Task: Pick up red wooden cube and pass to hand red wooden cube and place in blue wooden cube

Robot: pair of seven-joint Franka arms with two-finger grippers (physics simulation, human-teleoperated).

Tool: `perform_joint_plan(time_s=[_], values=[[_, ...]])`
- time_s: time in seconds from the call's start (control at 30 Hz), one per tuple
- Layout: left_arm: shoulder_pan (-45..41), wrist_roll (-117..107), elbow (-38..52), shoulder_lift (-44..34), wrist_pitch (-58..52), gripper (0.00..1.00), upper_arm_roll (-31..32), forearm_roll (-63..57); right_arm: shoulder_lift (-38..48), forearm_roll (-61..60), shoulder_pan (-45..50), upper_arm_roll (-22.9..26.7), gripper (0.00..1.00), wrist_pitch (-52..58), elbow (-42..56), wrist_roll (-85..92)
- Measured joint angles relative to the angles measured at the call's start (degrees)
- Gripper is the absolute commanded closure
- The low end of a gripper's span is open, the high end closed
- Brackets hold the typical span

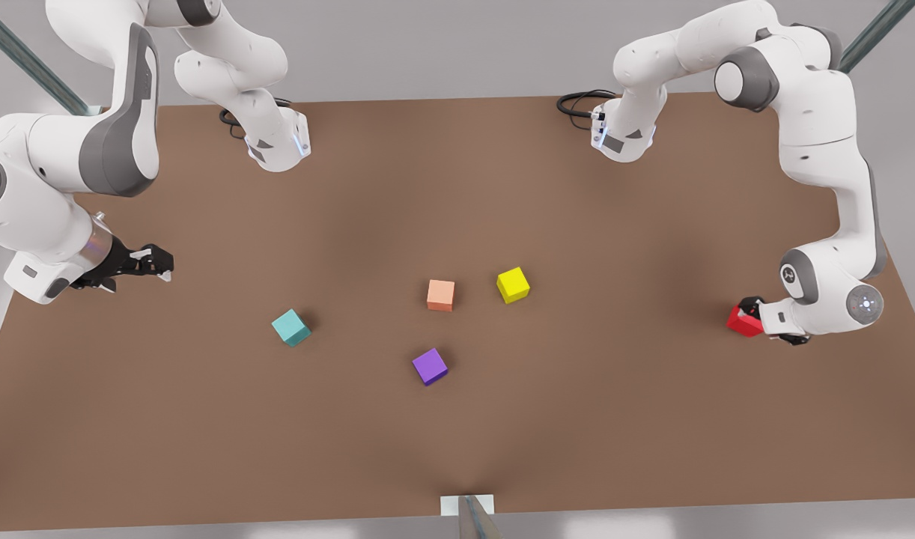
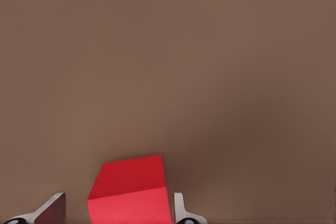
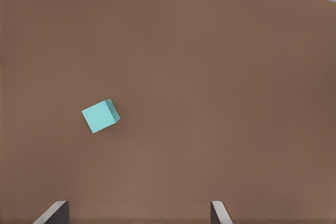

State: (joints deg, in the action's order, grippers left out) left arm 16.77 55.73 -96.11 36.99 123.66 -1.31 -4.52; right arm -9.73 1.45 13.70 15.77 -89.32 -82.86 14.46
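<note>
red wooden cube (image 2: 131, 195) is cut off by the frame edge.

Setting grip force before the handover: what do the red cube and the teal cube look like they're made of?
Red cube, between the left pincer's fingers: flat, matte, uniformly coloured faces with crisp edges, no grain or gloss. Could be painted wood or plastic; the look leaves it open. Teal cube, lying free on the table below the open right pincer: the same plain matte finish.
</note>
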Motion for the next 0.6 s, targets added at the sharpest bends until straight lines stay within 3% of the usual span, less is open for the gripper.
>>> perform_joint_plan(time_s=[0.6], values=[[0.9,0.3,-1.4,3.1,0.8,0.0,-1.1,0.0,0.0,-0.3,-0.1,0.2,0.0,0.2,-0.9,1.1]])
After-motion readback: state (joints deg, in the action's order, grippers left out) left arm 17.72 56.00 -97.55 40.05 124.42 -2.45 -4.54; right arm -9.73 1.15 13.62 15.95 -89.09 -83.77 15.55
